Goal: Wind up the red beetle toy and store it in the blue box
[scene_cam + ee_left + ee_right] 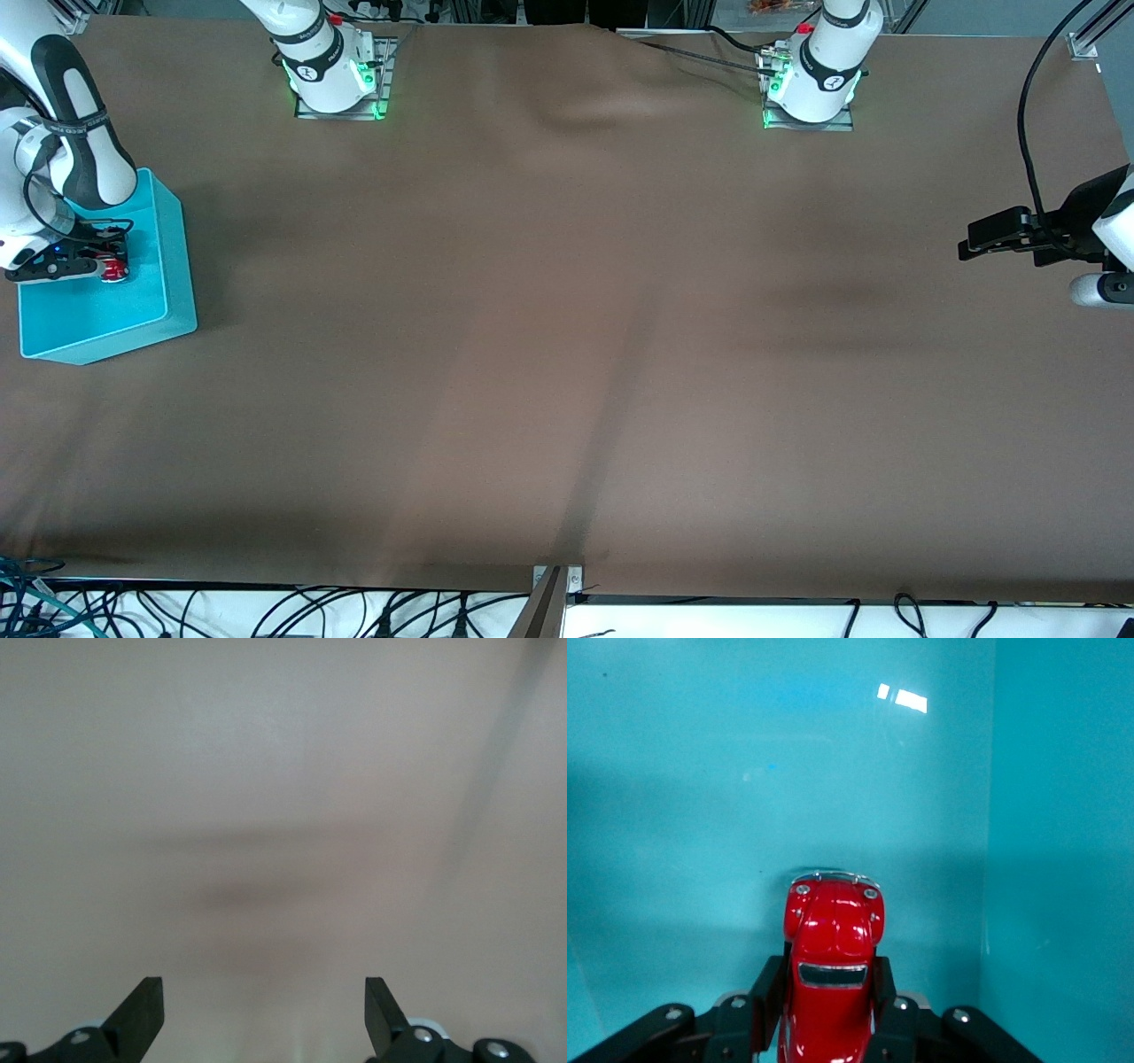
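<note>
My right pincer [828, 1014] grips the glossy, rounded red beetle toy [831, 970] inside the smooth-walled blue box [168, 266]. My left pincer [264, 1014] waits wide open and empty over the brown surface [567, 354], well apart from the box.

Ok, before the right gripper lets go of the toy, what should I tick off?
1. Right gripper shut on the red beetle toy: ok.
2. Toy over the blue box opening: ok.
3. Toy resting on the box floor: cannot tell.
4. Box interior free of other things in the right wrist view: ok.
5. Left gripper open, waiting over bare table at its own end: ok.
</note>
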`<state>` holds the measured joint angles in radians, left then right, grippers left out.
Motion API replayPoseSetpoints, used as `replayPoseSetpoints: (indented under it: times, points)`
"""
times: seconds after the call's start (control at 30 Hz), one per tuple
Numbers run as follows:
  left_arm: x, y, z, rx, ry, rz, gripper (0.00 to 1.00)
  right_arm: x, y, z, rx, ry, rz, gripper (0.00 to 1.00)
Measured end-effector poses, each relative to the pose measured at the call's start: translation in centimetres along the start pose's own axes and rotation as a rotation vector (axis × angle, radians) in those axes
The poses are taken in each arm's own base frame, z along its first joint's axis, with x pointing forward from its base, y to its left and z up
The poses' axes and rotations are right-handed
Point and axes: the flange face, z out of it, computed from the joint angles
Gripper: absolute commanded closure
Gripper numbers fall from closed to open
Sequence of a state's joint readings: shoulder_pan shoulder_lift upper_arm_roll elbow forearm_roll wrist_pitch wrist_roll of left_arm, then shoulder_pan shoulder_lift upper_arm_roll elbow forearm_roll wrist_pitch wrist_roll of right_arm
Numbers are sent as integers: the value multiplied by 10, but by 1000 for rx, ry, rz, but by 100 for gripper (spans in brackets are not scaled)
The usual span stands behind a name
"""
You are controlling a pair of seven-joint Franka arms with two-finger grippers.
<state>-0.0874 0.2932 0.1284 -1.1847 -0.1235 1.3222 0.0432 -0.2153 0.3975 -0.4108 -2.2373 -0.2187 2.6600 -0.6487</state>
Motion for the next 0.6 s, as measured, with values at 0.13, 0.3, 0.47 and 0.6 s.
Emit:
replayPoseSetpoints:
  times: [0.13, 0.3, 0.47, 0.6]
  points:
    - [0, 0, 0, 0, 0, 0, 0, -2, 1, 4, 1, -4, -3, 65]
    - [0, 0, 0, 0, 0, 0, 0, -2, 2, 4, 0, -3, -4, 53]
    - [0, 0, 0, 0, 0, 0, 0, -2, 2, 3, 0, -3, -4, 42]
    - [0, 0, 0, 0, 0, 0, 0, -2, 2, 3, 0, -3, -5, 27]
